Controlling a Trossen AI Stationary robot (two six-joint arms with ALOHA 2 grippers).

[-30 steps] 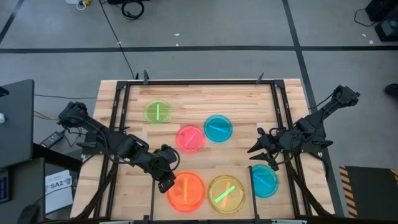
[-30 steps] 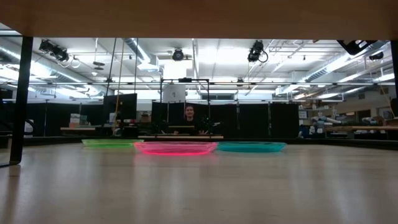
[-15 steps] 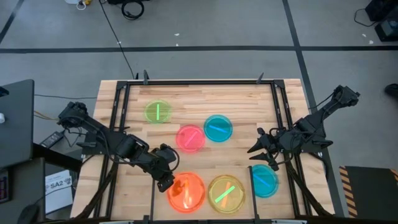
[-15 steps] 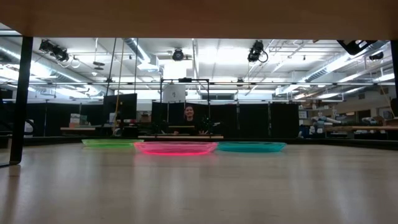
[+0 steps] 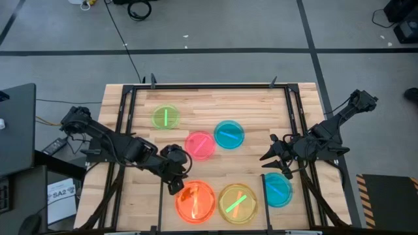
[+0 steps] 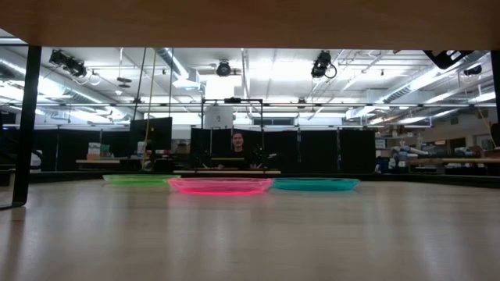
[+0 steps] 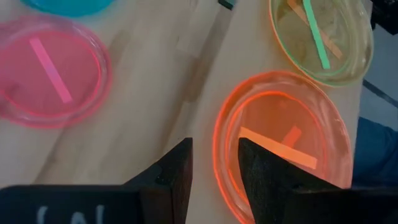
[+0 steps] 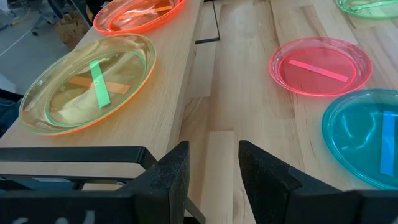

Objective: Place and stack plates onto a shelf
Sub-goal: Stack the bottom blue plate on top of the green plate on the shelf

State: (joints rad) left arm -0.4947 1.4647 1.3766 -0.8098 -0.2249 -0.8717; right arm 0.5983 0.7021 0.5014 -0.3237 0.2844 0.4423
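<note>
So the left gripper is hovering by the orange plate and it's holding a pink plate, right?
Not quite. The left gripper sits beside the orange plate but holds nothing: the left wrist view shows bare fingers, and the pink plate lies on the table.

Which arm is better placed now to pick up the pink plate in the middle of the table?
Probably the left. In the high view, the left gripper sits beside the orange plate, not far from the round translucent pink plastic plate, with open fingers. The right gripper waits farther off, nearer the translucent cyan plate.
</note>
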